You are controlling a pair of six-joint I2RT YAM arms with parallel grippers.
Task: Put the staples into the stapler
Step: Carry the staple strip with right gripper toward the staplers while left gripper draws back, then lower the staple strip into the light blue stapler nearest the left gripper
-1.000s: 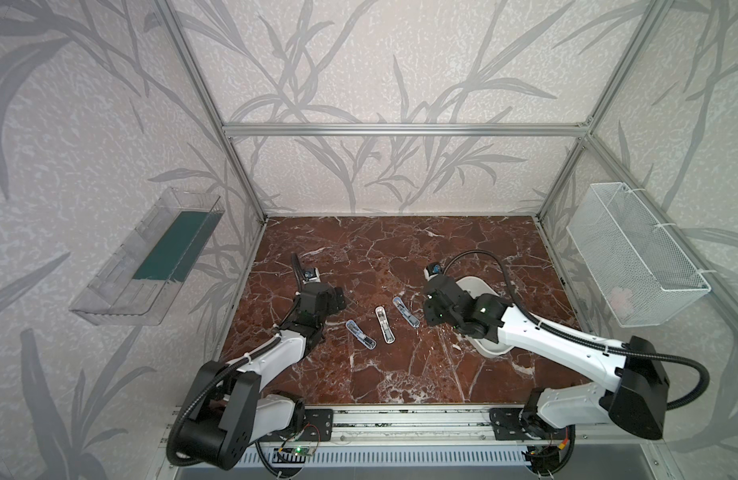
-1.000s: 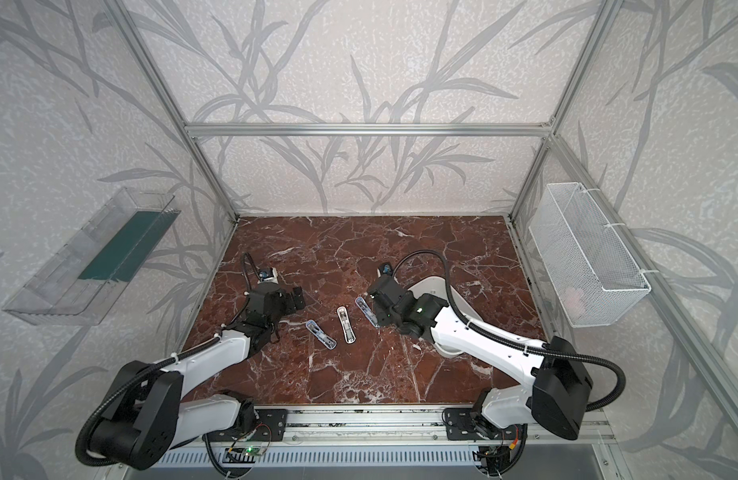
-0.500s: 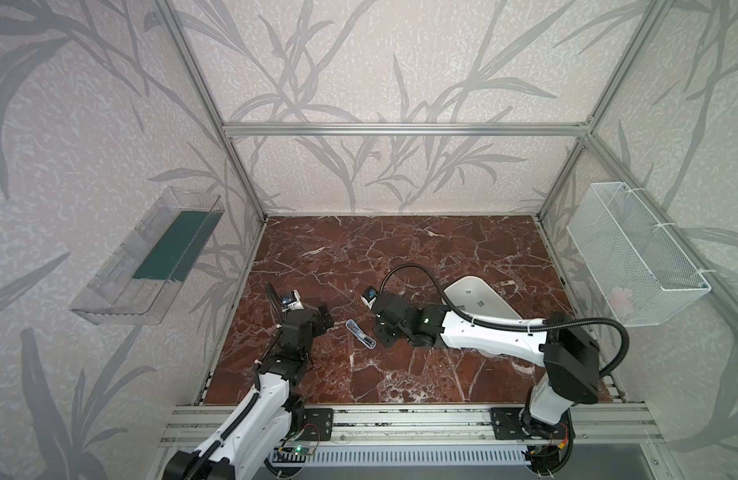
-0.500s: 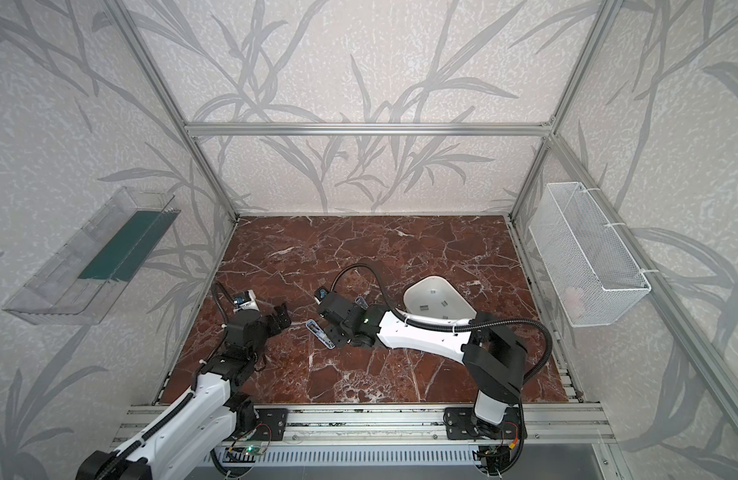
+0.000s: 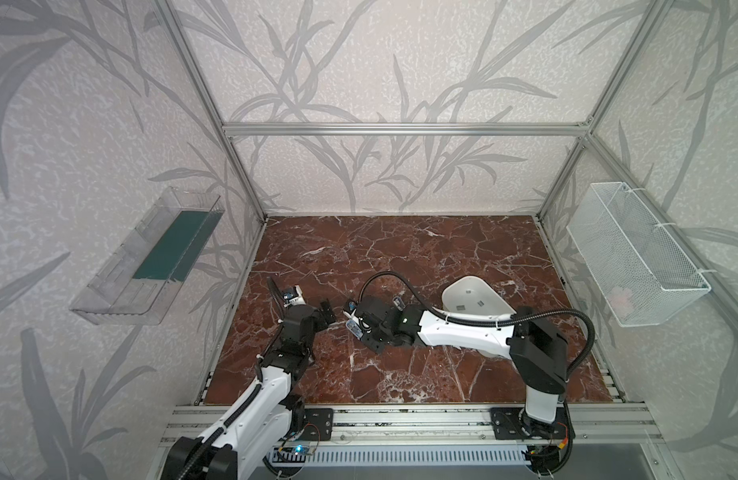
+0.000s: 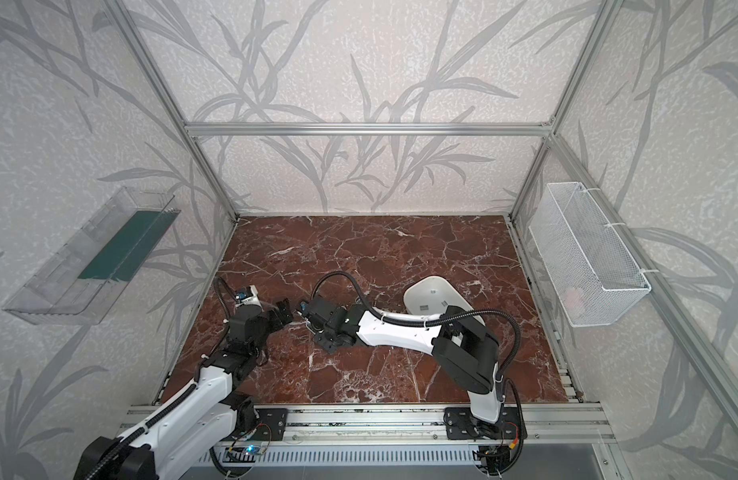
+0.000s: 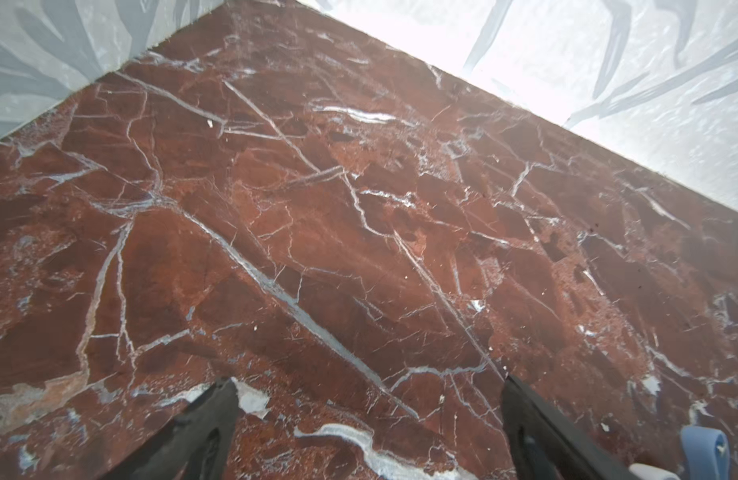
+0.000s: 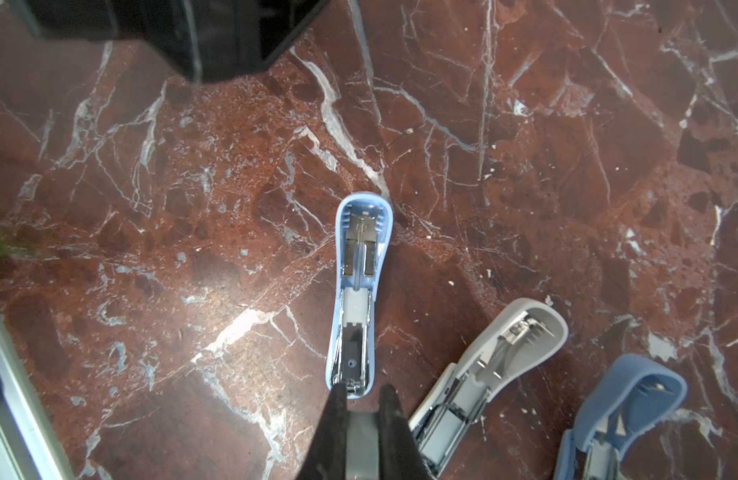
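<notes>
Right tool point(image 8: 362, 390), the nearer, is clamped on a narrow grey metallic strip point(image 8: 361, 436), judged to be staples. The opened pale-blue plastic stapler point(image 8: 357, 291) lies flat on the red marble surface point(image 8: 151, 249) straight ahead of it, long axis in line with the tool, magazine channel nearest, lid end pointing away. Left tool point(image 7: 369, 382): jaws apart, empty.

No text, label, brand, number or sign can be read in any view. The light blue stapler point(image 8: 355, 299) lying open just ahead of the right jaws shows only bare plastic and metal. So do the grey stapler point(image 8: 496, 365) beside them and the darker blue stapler point(image 8: 633, 407) farther out. The white curved object point(image 5: 475, 297) carries small grey patches, too small to make out.
</notes>
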